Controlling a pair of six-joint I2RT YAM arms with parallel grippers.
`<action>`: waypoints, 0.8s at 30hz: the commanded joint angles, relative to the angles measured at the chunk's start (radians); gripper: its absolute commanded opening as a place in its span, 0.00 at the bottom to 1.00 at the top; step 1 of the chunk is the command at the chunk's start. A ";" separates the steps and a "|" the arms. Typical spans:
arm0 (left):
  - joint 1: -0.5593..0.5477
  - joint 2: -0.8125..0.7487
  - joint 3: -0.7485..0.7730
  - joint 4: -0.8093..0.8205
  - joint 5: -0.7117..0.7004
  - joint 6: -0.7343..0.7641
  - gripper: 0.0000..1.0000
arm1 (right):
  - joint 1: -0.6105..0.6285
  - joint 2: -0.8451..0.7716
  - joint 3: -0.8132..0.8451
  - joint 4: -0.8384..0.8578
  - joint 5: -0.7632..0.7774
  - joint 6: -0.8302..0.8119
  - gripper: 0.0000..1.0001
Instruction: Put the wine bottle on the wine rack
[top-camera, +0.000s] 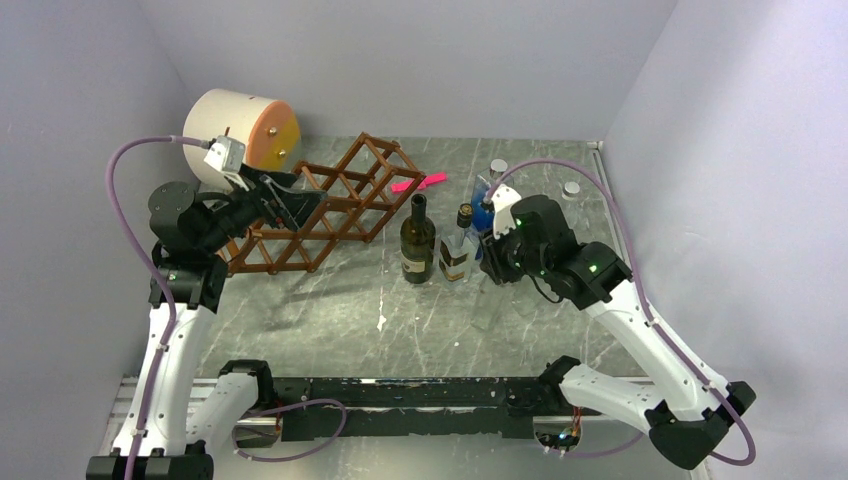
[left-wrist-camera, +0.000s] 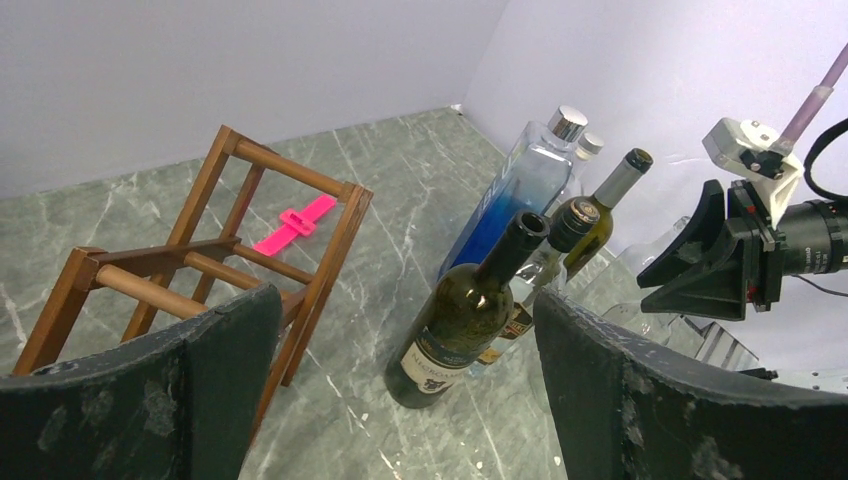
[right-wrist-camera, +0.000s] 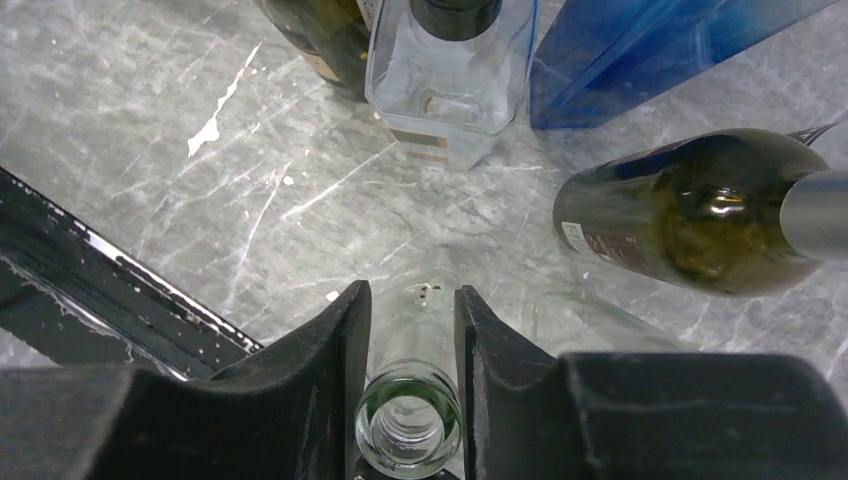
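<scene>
A clear glass wine bottle stands upright on the marble table, its open mouth facing the right wrist camera. My right gripper is shut on its neck, one pad on each side. From above, this gripper hangs just right of the bottle cluster, and the clear bottle below it is faint. The wine rack, a reddish-brown lattice, lies at the back left. My left gripper hovers over the rack's left part, open and empty. In the left wrist view the rack is at the left, behind the left gripper.
A dark green bottle, a clear square bottle with a black cap and a blue bottle stand mid-table. An olive bottle with a silver neck stands close to the held one. A cream-and-orange drum and a pink strip sit behind.
</scene>
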 joint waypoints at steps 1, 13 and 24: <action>0.008 -0.011 -0.001 -0.002 -0.002 0.037 0.99 | 0.008 -0.024 -0.018 0.037 0.010 -0.041 0.27; -0.043 -0.051 -0.149 0.226 0.176 0.027 0.94 | 0.009 -0.009 0.040 0.097 -0.135 -0.020 0.00; -0.341 -0.039 -0.269 0.226 0.085 0.219 0.95 | 0.013 0.061 0.059 0.311 -0.379 0.147 0.00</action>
